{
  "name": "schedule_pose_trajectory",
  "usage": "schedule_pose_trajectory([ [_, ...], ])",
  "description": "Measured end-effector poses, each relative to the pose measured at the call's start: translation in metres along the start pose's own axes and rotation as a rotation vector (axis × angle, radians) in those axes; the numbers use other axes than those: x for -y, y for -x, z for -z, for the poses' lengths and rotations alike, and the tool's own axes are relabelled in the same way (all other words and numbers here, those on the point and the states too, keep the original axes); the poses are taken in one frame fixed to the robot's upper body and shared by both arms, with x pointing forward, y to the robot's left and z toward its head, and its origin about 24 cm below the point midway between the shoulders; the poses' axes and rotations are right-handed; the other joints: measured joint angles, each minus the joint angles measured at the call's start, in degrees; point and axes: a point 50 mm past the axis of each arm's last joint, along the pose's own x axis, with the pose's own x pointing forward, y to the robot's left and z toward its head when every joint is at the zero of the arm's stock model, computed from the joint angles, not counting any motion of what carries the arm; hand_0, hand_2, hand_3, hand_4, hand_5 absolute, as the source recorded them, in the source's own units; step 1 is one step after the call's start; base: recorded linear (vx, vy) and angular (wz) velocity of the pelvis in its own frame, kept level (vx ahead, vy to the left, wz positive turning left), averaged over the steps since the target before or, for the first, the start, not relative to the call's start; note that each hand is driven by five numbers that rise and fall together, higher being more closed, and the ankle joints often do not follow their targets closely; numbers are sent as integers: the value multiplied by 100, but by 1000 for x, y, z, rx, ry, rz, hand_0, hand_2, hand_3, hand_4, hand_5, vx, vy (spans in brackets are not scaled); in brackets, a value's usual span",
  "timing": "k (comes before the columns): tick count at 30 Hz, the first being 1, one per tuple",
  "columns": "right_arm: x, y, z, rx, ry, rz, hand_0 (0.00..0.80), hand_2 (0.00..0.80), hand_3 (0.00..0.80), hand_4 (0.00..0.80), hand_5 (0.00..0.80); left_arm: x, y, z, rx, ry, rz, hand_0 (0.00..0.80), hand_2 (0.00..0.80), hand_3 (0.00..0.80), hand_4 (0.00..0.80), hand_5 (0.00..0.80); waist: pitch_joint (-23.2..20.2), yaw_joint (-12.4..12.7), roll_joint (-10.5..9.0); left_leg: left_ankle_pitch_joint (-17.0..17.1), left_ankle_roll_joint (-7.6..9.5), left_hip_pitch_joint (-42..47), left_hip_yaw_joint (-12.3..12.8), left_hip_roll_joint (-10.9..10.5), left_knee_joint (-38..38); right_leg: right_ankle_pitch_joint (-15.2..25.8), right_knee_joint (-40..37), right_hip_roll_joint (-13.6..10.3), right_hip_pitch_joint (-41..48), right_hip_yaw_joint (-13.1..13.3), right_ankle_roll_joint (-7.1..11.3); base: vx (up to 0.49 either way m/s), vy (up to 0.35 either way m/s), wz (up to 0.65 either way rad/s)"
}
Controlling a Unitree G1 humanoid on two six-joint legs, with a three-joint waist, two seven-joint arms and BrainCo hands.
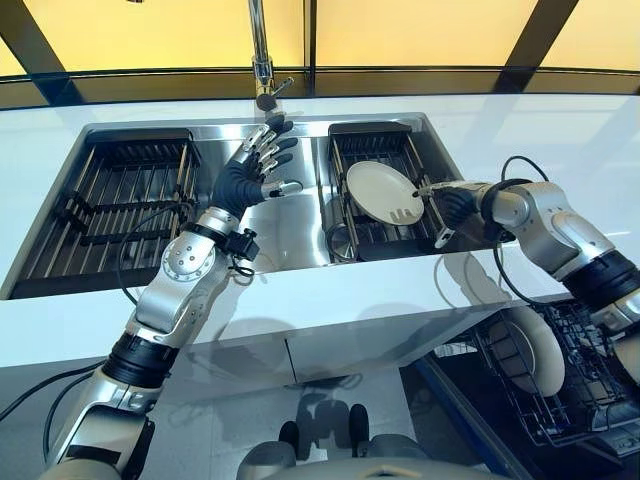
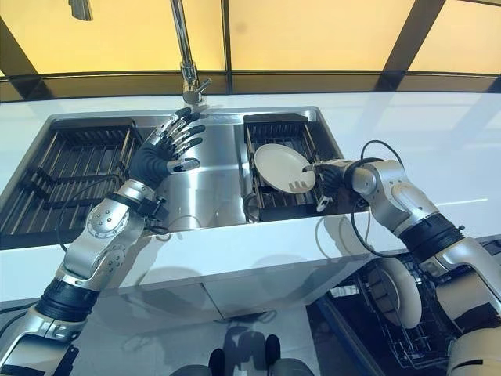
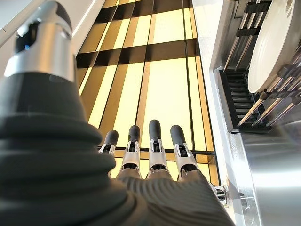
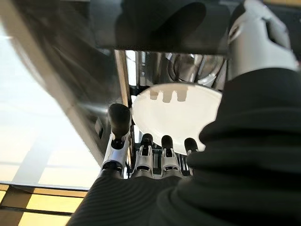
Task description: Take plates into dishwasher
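A white plate [image 1: 378, 190] leans in the black rack [image 1: 368, 131] in the sink's right half. My right hand [image 1: 458, 205] reaches in from the right, its straight fingers [image 1: 408, 214] lying against the plate's right rim. In the right wrist view the plate [image 4: 174, 113] shows just past the fingertips [image 4: 166, 141], with the thumb [image 4: 119, 120] beside its edge. My left hand [image 1: 245, 180] hovers open above the middle of the sink, fingers spread and holding nothing. A second white plate [image 1: 535, 350] stands in the dishwasher rack [image 1: 590, 400] at the lower right.
The steel sink [image 1: 290, 230] is set into a white counter [image 1: 330, 300]. A longer black rack [image 1: 120, 190] with no dishes fills its left half. The faucet [image 1: 262, 70] rises behind the sink's middle. The dishwasher rack sticks out below the counter's front edge.
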Motion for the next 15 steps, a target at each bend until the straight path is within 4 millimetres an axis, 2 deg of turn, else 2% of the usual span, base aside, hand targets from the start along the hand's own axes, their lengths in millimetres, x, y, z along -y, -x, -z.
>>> schedule_pose_trajectory([
  [12,-18,-6,2,-36,146,155,0,0,0,0,0,-1,5,5,-20,3,-17,0,0,0,0,0,-7,1,14,0,0,3,18,4,0,0,-1,2,-4,14,0,0,0,0],
  [15,-15,-7,1,-47,187,233,0,0,0,0,0,-1,5,5,-20,3,-23,0,0,0,0,0,-5,-8,23,0,0,-21,17,3,0,1,-1,1,-33,15,-2,0,0,0],
])
